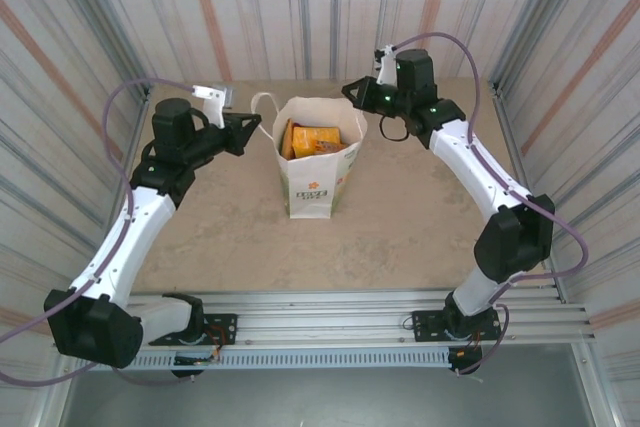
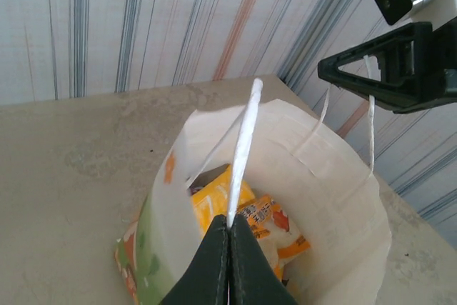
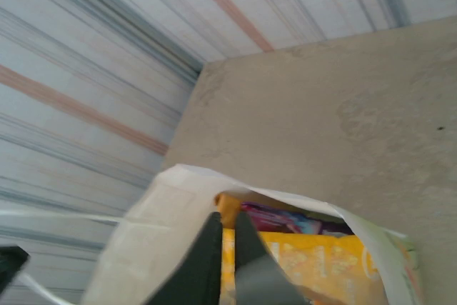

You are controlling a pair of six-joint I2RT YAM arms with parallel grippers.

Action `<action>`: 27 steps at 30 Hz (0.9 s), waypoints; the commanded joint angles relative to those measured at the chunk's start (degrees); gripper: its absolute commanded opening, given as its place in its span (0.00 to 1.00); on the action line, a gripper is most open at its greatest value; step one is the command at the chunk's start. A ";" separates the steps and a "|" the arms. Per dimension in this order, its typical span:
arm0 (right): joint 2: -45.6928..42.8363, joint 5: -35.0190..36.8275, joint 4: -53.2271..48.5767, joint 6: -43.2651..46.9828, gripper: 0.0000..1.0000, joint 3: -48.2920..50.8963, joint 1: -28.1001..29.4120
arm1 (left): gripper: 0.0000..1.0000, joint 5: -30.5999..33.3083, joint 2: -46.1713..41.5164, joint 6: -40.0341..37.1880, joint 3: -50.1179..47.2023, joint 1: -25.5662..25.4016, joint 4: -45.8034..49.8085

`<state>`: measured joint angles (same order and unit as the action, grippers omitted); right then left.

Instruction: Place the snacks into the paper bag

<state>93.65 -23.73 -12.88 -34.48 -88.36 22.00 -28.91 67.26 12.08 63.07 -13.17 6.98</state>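
Expect the white upright paper carrier bag (image 1: 310,192) to be light, thin-walled and easily creased or tipped. Take hold at a cord handle or the rim, not the side walls. The glossy flat snack packets (image 1: 318,137), yellow, orange and purple, are probably light and slippery; they lie inside the bag. The bag carries a green-orange logo and stands on the beige table (image 1: 420,237), midway between its left and right edges, nearer the far edge.

The left gripper (image 2: 228,228) is pinched on one white cord handle (image 2: 245,141). The right gripper (image 3: 227,223) hangs over the opposite rim, fingers narrowly apart; a grip cannot be confirmed.
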 commanded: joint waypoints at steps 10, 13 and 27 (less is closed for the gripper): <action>-13.12 6.91 -7.99 5.85 0.61 0.91 -3.76 | 0.69 5.14 -3.29 -2.28 8.64 0.58 10.08; -17.75 7.51 -10.59 7.91 0.64 3.29 -6.24 | 0.80 9.93 -5.48 -3.77 9.60 1.16 14.49; -32.89 12.93 -0.42 20.56 0.99 37.31 -20.71 | 0.99 31.92 -14.74 -3.44 -21.03 11.15 0.45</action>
<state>62.74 -13.96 -19.73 -19.70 -57.34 2.35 -2.79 52.62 9.63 48.82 -3.53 15.90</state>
